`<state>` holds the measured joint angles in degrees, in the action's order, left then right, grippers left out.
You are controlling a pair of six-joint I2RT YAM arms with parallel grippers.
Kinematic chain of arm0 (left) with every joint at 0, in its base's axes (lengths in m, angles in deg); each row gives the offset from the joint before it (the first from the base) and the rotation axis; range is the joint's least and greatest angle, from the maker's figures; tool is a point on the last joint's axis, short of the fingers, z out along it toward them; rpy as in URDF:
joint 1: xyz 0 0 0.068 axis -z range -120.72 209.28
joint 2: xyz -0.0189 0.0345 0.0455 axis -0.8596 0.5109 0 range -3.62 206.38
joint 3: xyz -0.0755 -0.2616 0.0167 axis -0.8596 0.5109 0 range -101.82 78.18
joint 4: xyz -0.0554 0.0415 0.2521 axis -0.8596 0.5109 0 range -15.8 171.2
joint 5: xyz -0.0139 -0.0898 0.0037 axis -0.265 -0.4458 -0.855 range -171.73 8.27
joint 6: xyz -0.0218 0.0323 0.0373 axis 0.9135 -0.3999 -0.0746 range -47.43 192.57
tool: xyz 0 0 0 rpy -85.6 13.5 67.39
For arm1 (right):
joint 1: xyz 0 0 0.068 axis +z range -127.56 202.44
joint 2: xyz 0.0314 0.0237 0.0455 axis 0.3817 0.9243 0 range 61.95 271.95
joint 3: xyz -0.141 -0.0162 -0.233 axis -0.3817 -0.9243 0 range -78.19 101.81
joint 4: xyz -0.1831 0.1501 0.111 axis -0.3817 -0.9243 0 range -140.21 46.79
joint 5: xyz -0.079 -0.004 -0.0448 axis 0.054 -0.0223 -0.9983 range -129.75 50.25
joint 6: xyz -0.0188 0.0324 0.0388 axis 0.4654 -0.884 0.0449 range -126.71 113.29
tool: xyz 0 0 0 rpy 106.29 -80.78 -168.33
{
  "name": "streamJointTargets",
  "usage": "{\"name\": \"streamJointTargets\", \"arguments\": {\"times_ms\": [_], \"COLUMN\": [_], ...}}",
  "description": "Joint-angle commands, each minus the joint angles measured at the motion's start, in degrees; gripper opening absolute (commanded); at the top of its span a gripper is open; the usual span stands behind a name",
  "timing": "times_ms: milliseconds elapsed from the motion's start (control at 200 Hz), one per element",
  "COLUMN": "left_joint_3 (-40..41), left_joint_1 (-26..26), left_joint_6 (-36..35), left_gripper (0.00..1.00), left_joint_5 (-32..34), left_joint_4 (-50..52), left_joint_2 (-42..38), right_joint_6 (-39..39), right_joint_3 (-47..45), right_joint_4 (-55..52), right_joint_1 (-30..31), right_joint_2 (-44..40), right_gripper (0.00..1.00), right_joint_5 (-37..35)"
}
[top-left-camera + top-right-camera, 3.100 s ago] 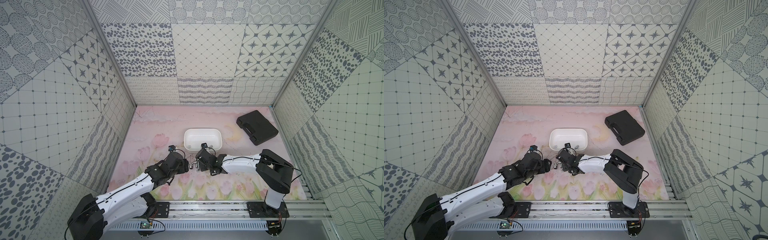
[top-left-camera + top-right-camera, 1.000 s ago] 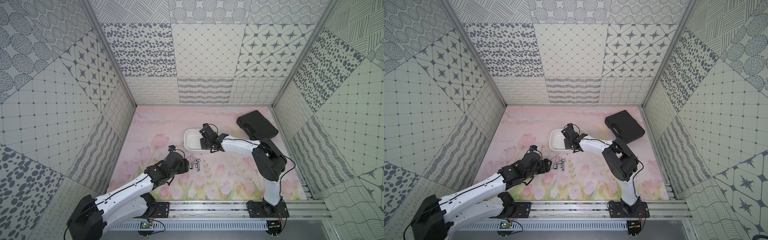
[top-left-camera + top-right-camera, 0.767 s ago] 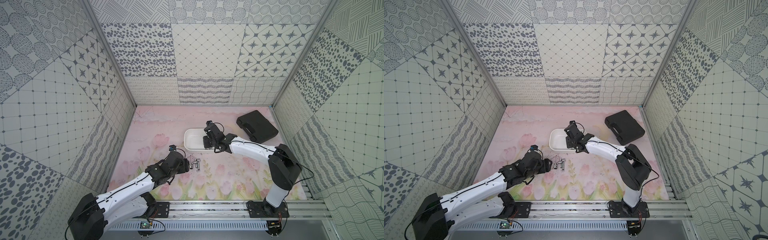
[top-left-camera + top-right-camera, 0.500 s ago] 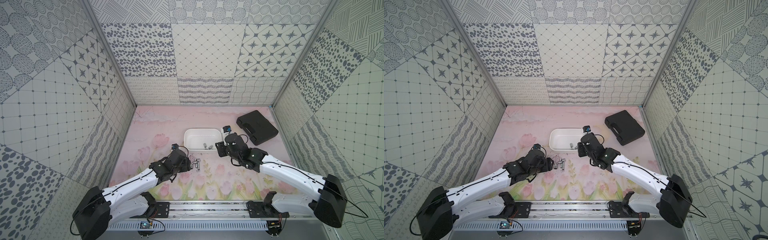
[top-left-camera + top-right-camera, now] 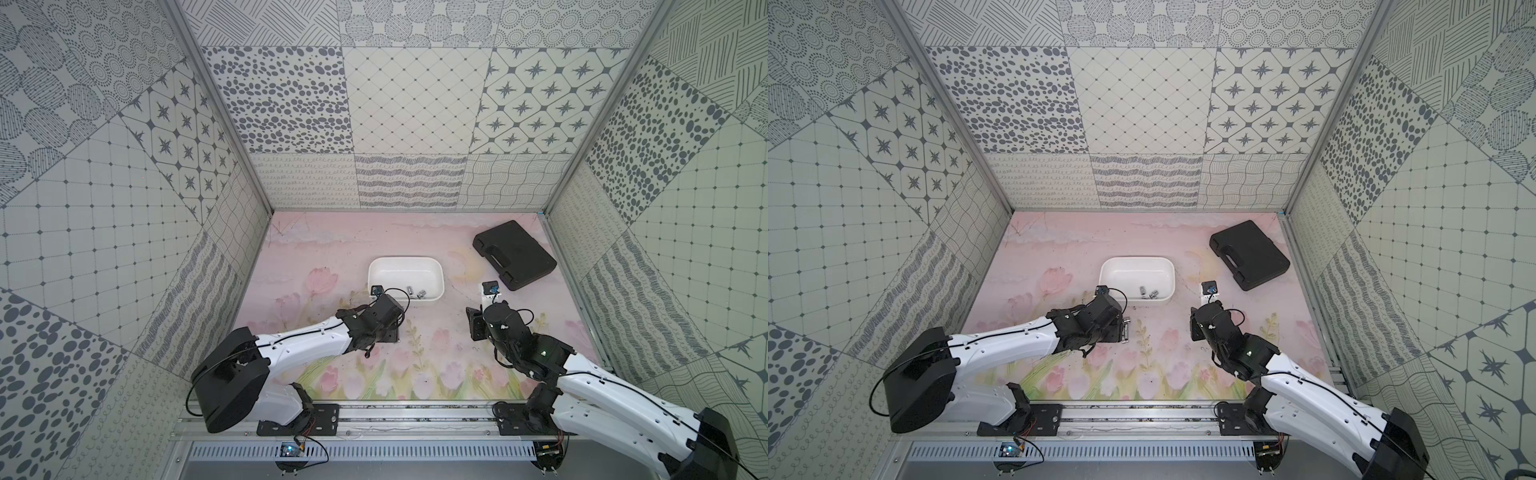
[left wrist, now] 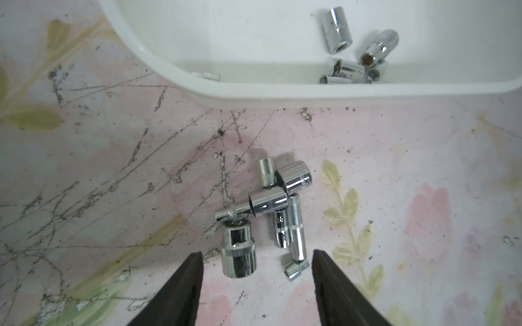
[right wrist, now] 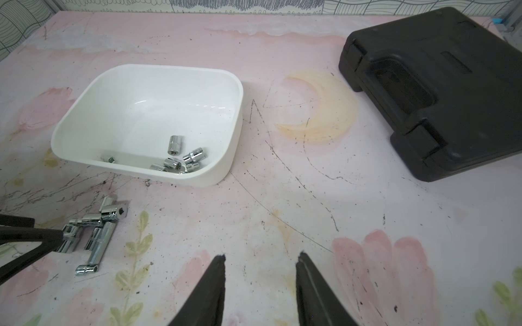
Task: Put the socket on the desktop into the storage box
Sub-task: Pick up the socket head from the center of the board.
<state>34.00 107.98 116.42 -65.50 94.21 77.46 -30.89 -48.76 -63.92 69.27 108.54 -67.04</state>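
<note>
On the pink flower-printed desk (image 7: 282, 197), on the near side of the white rounded plastic storage box (image 7: 147, 67), lies a small heap of chrome steel sockets (image 6: 268, 209), its pieces touching and crossing one another. More chrome sockets (image 6: 339, 42) lie inside the box against its near wall, toward the right. The left pincer (image 6: 256, 254) is at the heap's near end, jaws apart, straddling the fattest socket (image 6: 238, 248) and a tiny socket (image 6: 293, 271) without visibly touching either. The right pincer (image 7: 261, 255) stands well to the right over bare desk, jaws apart, holding nothing. A flat black hard-shell case (image 5: 515, 255) sits at the far right.
</note>
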Motion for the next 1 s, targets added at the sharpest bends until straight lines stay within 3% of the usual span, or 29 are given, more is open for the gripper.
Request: {"name": "streamJointTargets", "arguments": {"times_ms": [0, 290, 515, 610, 996], "left_joint_3": [-2.49, -2.18, -2.11, -2.92, -4.28], "left_joint_1": [0.99, 1.11, 1.01, 1.05, 0.97], "left_joint_6": [-2.29, -0.82, -1.89, -2.24, -1.55], "left_gripper": [0.65, 0.55, 0.47, 0.32, 0.37], "left_joint_5": [4.86, 6.18, 3.12, 2.84, 2.41], "left_joint_4": [5.30, 7.96, 6.01, 6.64, 7.52], "left_joint_2": [3.35, 4.01, 5.66, 7.20, 9.88], "right_joint_6": [0.80, 0.53, 0.56, 0.54, 0.57], "right_joint_3": [-0.34, 0.36, 0.15, 0.10, 0.15], "right_joint_4": [2.04, 2.03, 1.99, 1.99, 2.01], "right_joint_1": [-0.20, -0.17, -0.24, -0.24, -0.25], "right_joint_2": [0.40, 3.88, 3.67, 3.73, 3.66], "right_gripper": [0.44, 0.44, 0.44, 0.44, 0.44], "right_joint_5": [-2.24, -2.86, -3.30, -3.21, -2.95]}}
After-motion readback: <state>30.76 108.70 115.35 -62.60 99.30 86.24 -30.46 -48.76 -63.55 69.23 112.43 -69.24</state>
